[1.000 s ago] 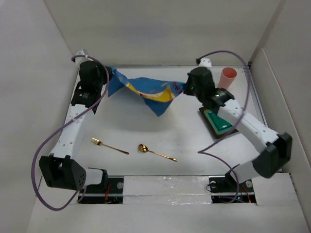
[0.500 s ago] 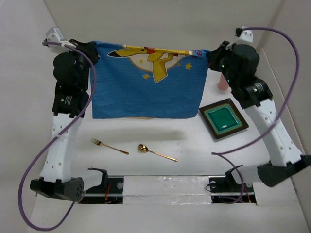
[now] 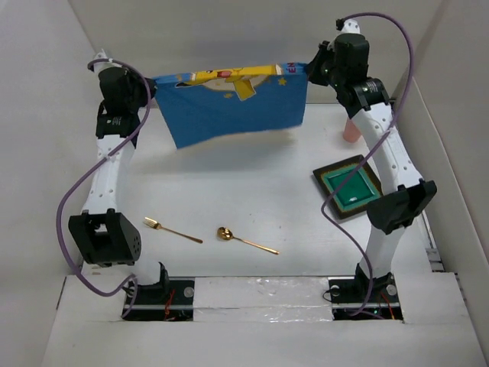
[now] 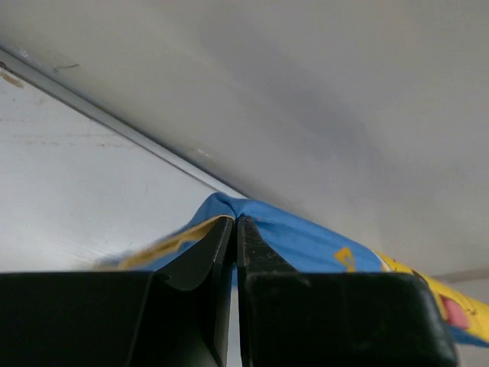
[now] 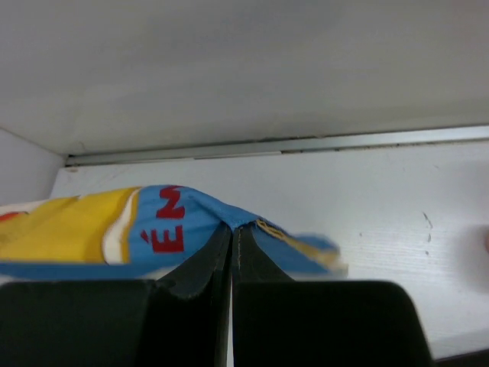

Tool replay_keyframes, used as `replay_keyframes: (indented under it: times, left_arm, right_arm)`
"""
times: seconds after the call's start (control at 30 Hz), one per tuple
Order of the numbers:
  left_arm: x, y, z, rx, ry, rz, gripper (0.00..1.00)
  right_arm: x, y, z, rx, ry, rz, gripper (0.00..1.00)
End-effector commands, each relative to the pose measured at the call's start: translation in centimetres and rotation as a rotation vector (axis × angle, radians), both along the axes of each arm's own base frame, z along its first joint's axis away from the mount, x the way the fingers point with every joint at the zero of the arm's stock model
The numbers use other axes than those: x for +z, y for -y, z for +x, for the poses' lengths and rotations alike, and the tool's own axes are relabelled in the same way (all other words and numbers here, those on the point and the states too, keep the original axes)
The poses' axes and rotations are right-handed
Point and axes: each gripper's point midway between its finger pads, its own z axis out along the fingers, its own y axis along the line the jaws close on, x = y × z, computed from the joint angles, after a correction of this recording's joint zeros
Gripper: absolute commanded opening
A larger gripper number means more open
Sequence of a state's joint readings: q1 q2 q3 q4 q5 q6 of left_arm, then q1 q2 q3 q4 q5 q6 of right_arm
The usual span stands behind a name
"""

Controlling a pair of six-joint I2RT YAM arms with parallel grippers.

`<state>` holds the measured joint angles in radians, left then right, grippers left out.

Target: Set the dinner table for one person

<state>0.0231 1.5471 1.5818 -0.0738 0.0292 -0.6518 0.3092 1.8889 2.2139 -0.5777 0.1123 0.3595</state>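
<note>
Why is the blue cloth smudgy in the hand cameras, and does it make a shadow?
Left wrist view: the blue cloth is smeared at its lower left edge, likely motion blur. Right wrist view: its right edge is fuzzy. Top external view: it looks sharp, casting a faint shadow on the dinner table.

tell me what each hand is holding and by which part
Both hold the blue cloth mat, hung in the air between them. The left hand pinches its upper left corner, the right hand its upper right corner.

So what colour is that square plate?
The square plate is green in the centre with a dark brown rim; clearest in the top external view.
</note>
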Motion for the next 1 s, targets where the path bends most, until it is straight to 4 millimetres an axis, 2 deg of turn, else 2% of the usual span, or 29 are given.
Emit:
replay_keyframes:
  times: [0.0,0.07,0.1,0.17,0.2,0.23,0.27,0.3,0.33,0.37,0.4,0.47,0.5,0.57,0.6,0.67,0.7,0.73,0.83,0.87,0.93,0.97]
  left_arm:
    - [9.4,0.9,-3.2,-0.070,0.254,-0.043,0.00]
    - [9.5,0.8,-4.2,-0.073,0.263,-0.037,0.00]
    - [8.6,1.0,-4.7,-0.089,0.252,-0.033,0.00]
    - [6.6,1.3,-4.9,-0.105,0.221,-0.033,0.00]
    - [3.6,1.4,-4.9,-0.110,0.174,-0.040,0.00]
    - [2.4,1.6,-5.3,-0.118,0.158,-0.047,0.00]
    - [0.8,1.9,-5.5,-0.130,0.130,-0.061,0.00]
    - [-2.9,2.1,-5.7,-0.137,0.066,-0.070,0.00]
    - [-4.5,2.2,-6.0,-0.145,0.037,-0.076,0.00]
    - [-6.2,2.4,-6.3,-0.149,0.003,-0.083,0.00]
    - [-9.4,2.4,-6.7,-0.150,-0.054,-0.088,0.00]
    - [-13.0,2.6,-7.2,-0.162,-0.123,-0.091,0.00]
    - [-16.0,2.7,-7.8,-0.162,-0.182,-0.098,0.00]
    - [-19.7,3.2,-8.4,-0.184,-0.248,-0.121,0.00]
    - [-22.1,3.3,-9.2,-0.180,-0.279,-0.137,0.00]
    - [-24.8,3.7,-10.3,-0.184,-0.338,-0.168,0.00]
    - [-26.4,3.7,-11.3,-0.181,-0.378,-0.177,0.00]
    - [-26.6,3.9,-11.8,-0.185,-0.384,-0.183,0.00]
    - [-28.3,3.8,-14.1,-0.177,-0.447,-0.178,0.00]
    - [-28.1,3.6,-14.0,-0.169,-0.438,-0.164,0.00]
    - [-28.7,3.5,-15.1,-0.166,-0.475,-0.152,0.00]
    - [-29.1,3.4,-15.5,-0.165,-0.494,-0.143,0.00]
  right_arm:
    - [9.7,1.1,-3.6,0.026,0.212,0.055,0.00]
    - [7.8,1.5,-3.6,0.023,0.174,0.044,0.00]
    - [6.2,2.0,-3.9,0.019,0.148,0.037,0.00]
    - [3.5,1.7,-4.4,0.036,0.097,0.038,0.00]
    - [2.3,1.7,-4.5,0.053,0.087,0.053,0.00]
    - [0.8,1.6,-4.7,0.059,0.063,0.060,0.00]
    - [-3.7,1.2,-5.7,0.086,-0.025,0.057,0.00]
    - [-5.0,0.7,-6.0,0.105,-0.037,0.084,0.00]
    - [-6.9,1.0,-6.2,0.101,-0.068,0.089,0.00]
    - [-11.4,1.1,-7.2,0.103,-0.154,0.080,0.00]
    - [-13.1,0.9,-7.5,0.113,-0.177,0.090,0.00]
    - [-17.0,1.0,-8.2,0.107,-0.251,0.083,0.00]
    - [-20.2,1.2,-9.1,0.103,-0.316,0.072,0.00]
    - [-23.2,1.4,-10.0,0.097,-0.383,0.061,0.00]
    - [-25.5,1.1,-11.0,0.112,-0.428,0.054,0.00]
    - [-27.3,1.2,-12.0,0.118,-0.472,0.051,0.00]
    - [-27.6,0.9,-12.7,0.126,-0.483,0.050,0.00]
    - [-28.8,1.2,-13.7,0.122,-0.509,0.045,0.00]
    - [-30.0,1.5,-16.0,0.134,-0.551,0.031,0.00]
    - [-30.2,1.5,-16.3,0.134,-0.556,0.030,0.00]
    - [-30.6,1.2,-17.1,0.150,-0.574,0.028,0.00]
    - [-31.3,1.5,-18.1,0.150,-0.609,0.023,0.00]
